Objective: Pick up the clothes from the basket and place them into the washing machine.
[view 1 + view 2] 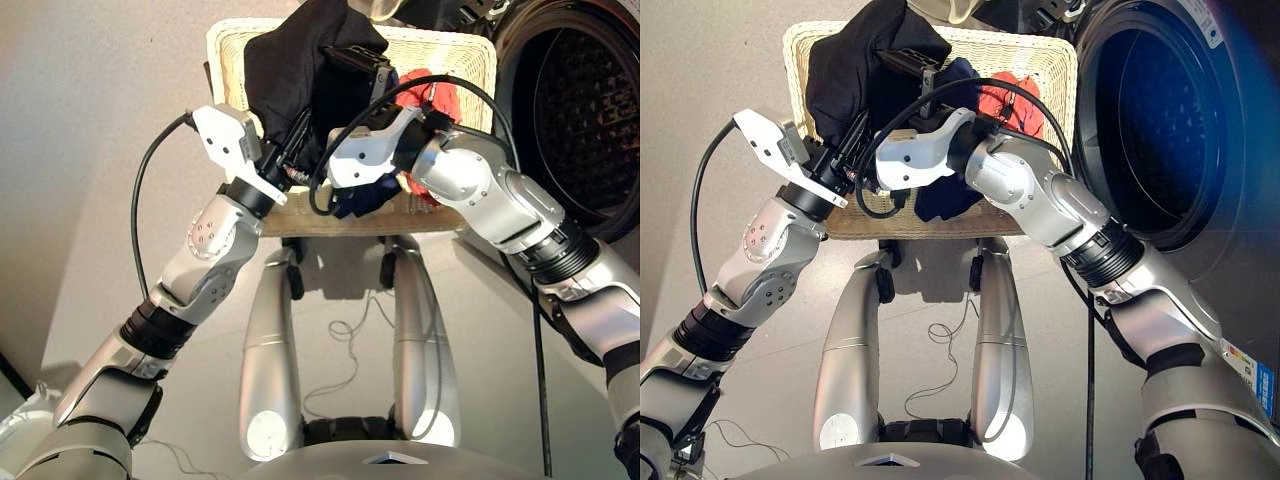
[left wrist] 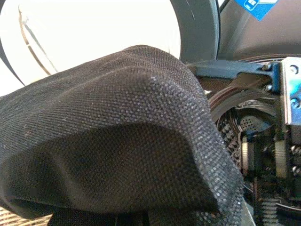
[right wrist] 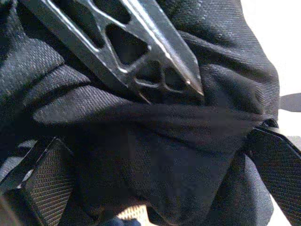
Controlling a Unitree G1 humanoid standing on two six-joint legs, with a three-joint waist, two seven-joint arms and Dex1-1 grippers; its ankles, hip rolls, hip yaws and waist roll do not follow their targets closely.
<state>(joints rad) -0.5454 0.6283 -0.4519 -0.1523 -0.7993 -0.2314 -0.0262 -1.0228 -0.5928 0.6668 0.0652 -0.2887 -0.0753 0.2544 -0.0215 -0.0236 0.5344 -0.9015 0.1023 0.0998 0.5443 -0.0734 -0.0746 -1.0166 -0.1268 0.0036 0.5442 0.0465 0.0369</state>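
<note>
Gaping washer: the washing machine (image 1: 1160,130) stands right of the basket, door open.
Basket: cream wicker basket (image 1: 450,50) sits ahead of both arms.
Black garment (image 1: 285,60): lifted, draped over the basket's left end.
Navy garment (image 1: 945,200): hangs over the near rim.
Orange-red garment (image 1: 1010,100): lies inside, right.
Left pincer (image 1: 300,130): under black cloth, grip cannot be told.
Right pincer (image 3: 155,155): fingers spread, black cloth between them.
</note>
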